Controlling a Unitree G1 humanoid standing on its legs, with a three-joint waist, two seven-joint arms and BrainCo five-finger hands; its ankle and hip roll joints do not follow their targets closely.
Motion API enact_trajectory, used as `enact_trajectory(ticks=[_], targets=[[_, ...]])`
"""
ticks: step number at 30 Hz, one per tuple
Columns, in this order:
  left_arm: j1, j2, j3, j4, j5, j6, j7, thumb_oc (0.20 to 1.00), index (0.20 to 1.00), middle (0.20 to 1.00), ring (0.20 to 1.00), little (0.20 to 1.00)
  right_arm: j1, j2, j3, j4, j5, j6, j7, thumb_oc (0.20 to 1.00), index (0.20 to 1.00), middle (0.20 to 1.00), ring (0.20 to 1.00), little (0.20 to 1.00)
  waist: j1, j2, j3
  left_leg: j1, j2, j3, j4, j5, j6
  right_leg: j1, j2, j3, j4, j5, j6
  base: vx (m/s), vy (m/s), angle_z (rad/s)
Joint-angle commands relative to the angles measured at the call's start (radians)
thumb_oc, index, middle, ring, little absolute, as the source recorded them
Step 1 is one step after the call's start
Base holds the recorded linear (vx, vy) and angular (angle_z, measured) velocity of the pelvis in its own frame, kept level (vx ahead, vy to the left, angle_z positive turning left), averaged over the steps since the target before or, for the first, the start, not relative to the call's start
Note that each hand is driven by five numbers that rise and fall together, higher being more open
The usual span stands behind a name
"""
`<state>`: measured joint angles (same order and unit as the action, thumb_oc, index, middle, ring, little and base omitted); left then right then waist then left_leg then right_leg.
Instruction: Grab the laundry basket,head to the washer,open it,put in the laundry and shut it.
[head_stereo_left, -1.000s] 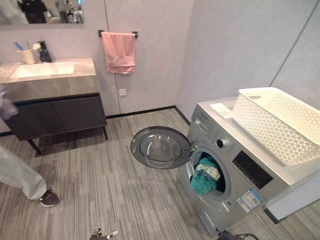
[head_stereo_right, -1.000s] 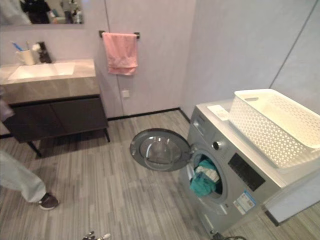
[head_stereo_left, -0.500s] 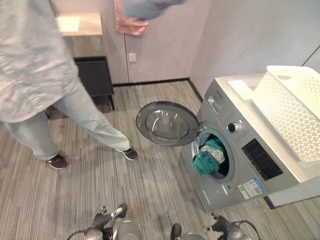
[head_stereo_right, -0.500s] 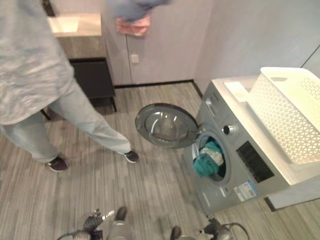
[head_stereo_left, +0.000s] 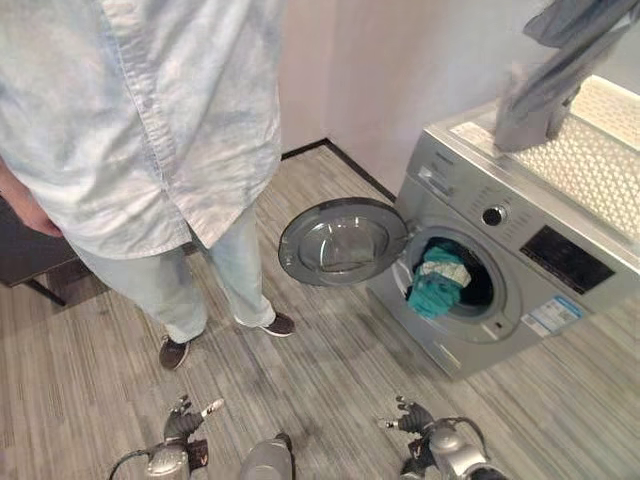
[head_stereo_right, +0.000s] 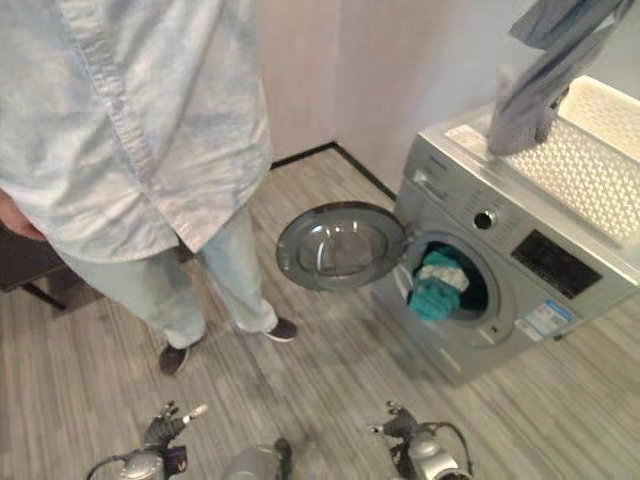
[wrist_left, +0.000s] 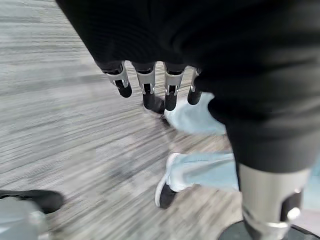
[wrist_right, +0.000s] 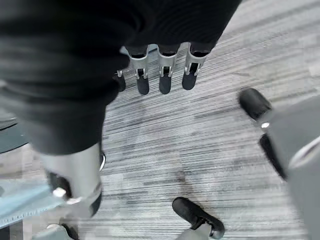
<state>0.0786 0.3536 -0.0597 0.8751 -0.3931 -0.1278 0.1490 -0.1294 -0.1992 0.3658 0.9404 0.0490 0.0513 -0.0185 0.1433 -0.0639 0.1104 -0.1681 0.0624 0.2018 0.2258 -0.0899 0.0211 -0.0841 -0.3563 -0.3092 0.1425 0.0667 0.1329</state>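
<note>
A silver washer (head_stereo_left: 500, 290) stood at the right of the frame with its round door (head_stereo_left: 342, 240) swung wide open toward the centre, teal and white laundry (head_stereo_left: 438, 283) bunched in the drum mouth. On the washer's top, at the upper right, sat the white laundry basket (head_stereo_right: 590, 160), and a grey garment (head_stereo_left: 545, 75) hung down over its near edge. A person in a pale blue shirt (head_stereo_left: 150, 110) and light jeans stood at the upper left, dark shoes (head_stereo_left: 280, 325) on the striped grey floor (head_stereo_left: 330, 370).

The head views placed both robot hands low at the bottom edge: the left hand (head_stereo_left: 185, 422) at lower left, the right hand (head_stereo_left: 408, 418) at lower centre-right, each well apart from the washer and the basket. The wrist views added what the head views left too small to read: the left hand's fingers (wrist_left: 145, 90) hung straight and relaxed over bare floor, holding nothing, with the person's jeans and a shoe beyond them; the right hand's fingers (wrist_right: 162, 75) likewise hung loose and empty above the floor.
</note>
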Motion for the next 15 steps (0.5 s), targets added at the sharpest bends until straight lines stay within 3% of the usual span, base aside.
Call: enact_trajectory(ticks=[1, 5, 15], targets=[[-0.038, 0.003, -0.01, -0.051, -0.037, -0.025, 0.007, 1.0, 1.0, 1.0, 1.0, 1.0, -0.073, -0.066, 0.015, -0.024, 0.042, -0.018, -0.018, 1.0, 1.0, 1.0, 1.0, 1.0, -0.002, 0.016, 0.044, 0.014, 0.056, -0.118, -0.106, 0.017, -0.072, 0.046, 0.026, 0.04, -0.089, -0.006, 0.036, 0.01, 0.061, -0.52], [-0.039, -0.005, -0.029, -0.058, 0.009, -0.028, 0.002, 1.0, 1.0, 1.0, 1.0, 1.0, -0.035, -0.076, 0.0, -0.018, 0.025, -0.014, -0.012, 1.0, 1.0, 1.0, 1.0, 1.0, -0.026, 0.016, 0.043, 0.018, 0.044, -0.126, -0.135, 0.037, -0.079, 0.059, 0.039, 0.085, -0.119, -0.015, 0.05, 0.0, -0.011, 0.03], [-0.052, -0.058, -0.072, 0.082, 0.084, -0.012, -0.015, 1.0, 1.0, 1.0, 1.0, 1.0, 0.023, -0.094, -0.074, 0.128, -0.001, -0.016, -0.035, 1.0, 1.0, 1.0, 1.0, 1.0, -0.054, 0.027, -0.018, 0.081, 0.085, -0.152, -0.263, 0.108, -0.121, 0.143, 0.085, 0.039, -0.185, -0.055, 0.046, 0.04, -0.084, 0.04]])
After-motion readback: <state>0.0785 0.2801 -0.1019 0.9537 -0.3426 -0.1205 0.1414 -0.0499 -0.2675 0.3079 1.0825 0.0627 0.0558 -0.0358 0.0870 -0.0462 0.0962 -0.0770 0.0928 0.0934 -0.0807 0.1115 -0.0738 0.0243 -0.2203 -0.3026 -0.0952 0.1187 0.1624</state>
